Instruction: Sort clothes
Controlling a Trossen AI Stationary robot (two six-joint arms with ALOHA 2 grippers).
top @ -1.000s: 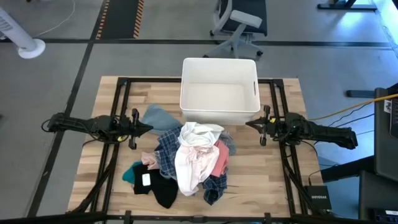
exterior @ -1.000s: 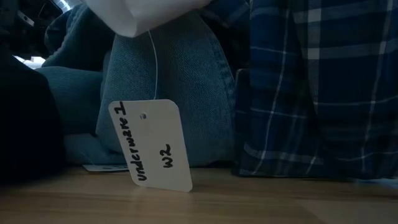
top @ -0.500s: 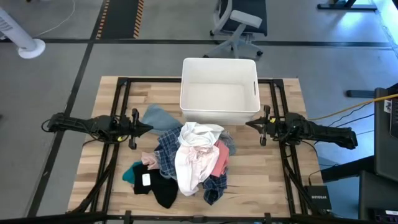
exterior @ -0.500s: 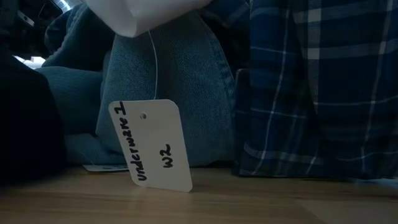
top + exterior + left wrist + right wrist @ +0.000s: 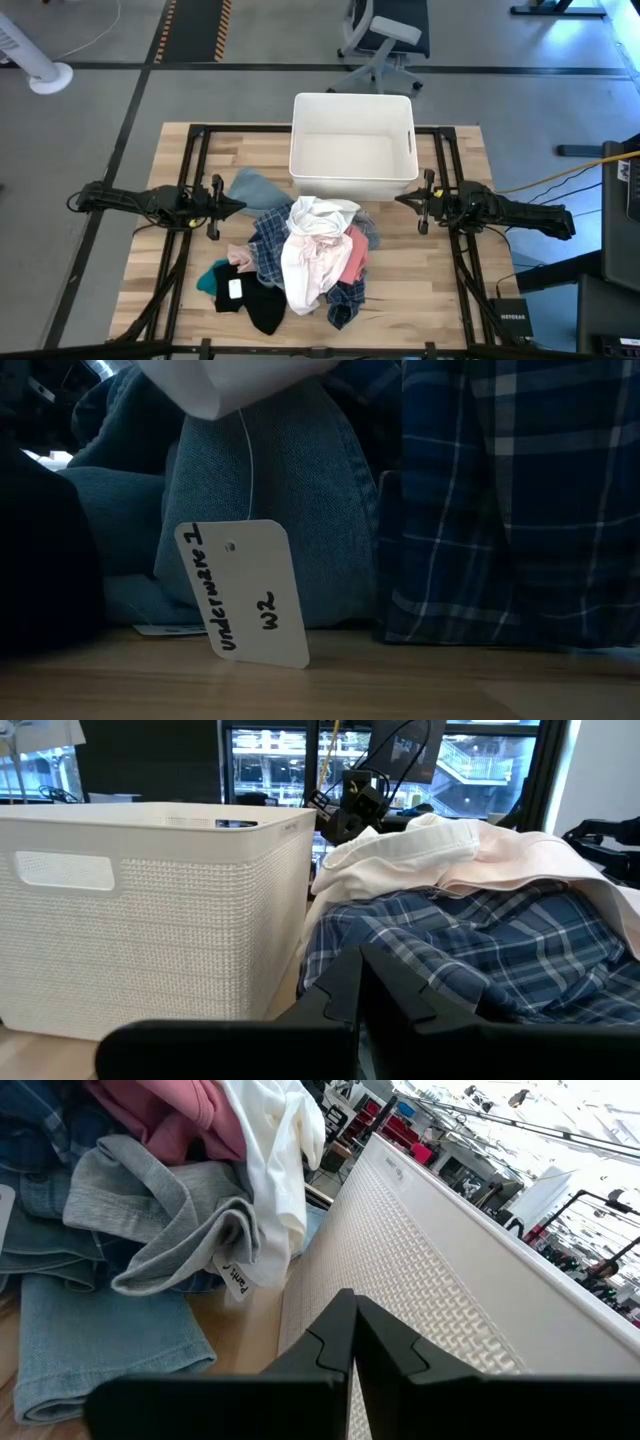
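Clothes (image 5: 300,260) heaped on wooden table (image 5: 420,290) before bin (image 5: 352,146).

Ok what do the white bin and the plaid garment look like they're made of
The white bin looks like matte moulded plastic: rigid walls with a fine woven-look texture and a cut-in handle. The plaid garment looks like soft woven cloth, probably cotton or flannel: it drapes in loose folds with no shine.

Paper tag (image 5: 245,592): "underware 1", "W2"
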